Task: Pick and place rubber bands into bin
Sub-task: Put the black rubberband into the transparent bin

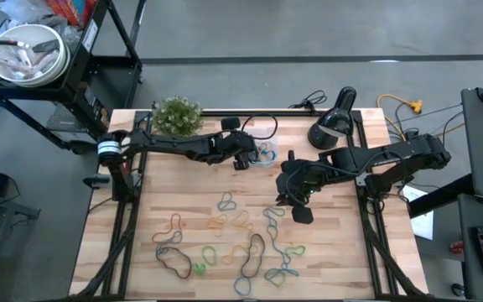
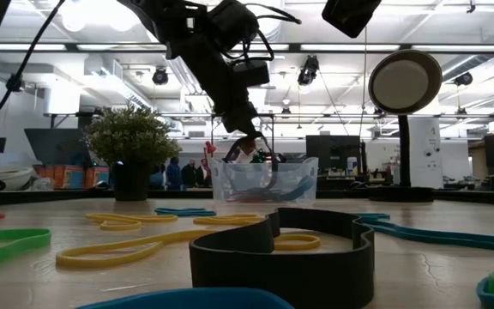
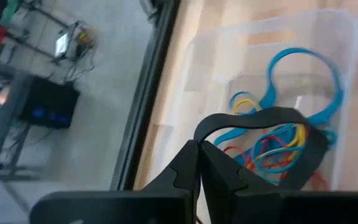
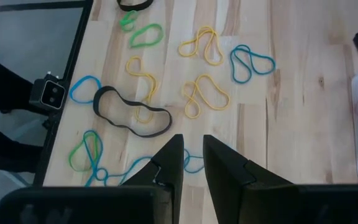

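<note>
The left pincer, pinching a black rubber band, hangs over the bin near the far edge of the surface, where some bands already lie, while many rubber bands wait near the front edge and the right pincer, slightly spread and empty, hovers above them.

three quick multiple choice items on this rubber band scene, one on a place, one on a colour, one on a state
1. Where is the left claw?
A. over the clear bin
B. over the plant
C. off the table

2. What colour is the band it grips?
A. yellow
B. black
C. green

3. How do the right claw's fingers stand?
A. shut on a blue band
B. shut on a cable
C. apart, nothing between them

Key: 1 A, the high view puts it at the bin. 2 B, a black band hangs from its shut fingers over the bin. 3 C, the right claw shows bare table in its gap.
</note>
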{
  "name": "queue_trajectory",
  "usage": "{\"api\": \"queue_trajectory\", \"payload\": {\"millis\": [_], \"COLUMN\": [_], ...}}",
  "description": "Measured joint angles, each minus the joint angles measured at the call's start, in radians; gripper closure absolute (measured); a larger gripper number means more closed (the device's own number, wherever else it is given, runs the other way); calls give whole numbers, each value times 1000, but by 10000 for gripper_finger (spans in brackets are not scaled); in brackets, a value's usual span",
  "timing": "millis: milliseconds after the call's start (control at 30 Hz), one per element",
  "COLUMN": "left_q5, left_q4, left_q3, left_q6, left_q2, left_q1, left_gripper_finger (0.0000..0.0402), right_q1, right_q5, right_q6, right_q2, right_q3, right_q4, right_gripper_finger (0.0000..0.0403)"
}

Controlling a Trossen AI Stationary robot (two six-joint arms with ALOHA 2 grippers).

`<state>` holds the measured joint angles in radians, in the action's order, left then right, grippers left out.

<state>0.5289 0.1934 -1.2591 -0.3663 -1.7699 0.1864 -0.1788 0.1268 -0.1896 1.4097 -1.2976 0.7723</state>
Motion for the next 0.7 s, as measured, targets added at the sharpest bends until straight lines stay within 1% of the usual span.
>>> {"api": "queue_trajectory", "payload": {"millis": [133,300,600,700], "left_q5": [-23,-23,-27,-27], "left_q4": [0,-1,-8,-12], "left_q3": [1,1,2,3], "left_q6": [-15,-15,-17,-17], "left_q2": [0,0,1,1], "left_q1": [0,0,1,1], "left_gripper_finger": [401,401,401,392], "right_q1": [0,0,0,0], "right_q5": [0,-22,-23,-23], "right_q6": [12,15,8,7], "right_q2": [0,0,0,0], "right_q3": [0,0,1,1], "right_q4": [-1,-1,-1,-1], "right_gripper_finger": [346,346,346,346]}}
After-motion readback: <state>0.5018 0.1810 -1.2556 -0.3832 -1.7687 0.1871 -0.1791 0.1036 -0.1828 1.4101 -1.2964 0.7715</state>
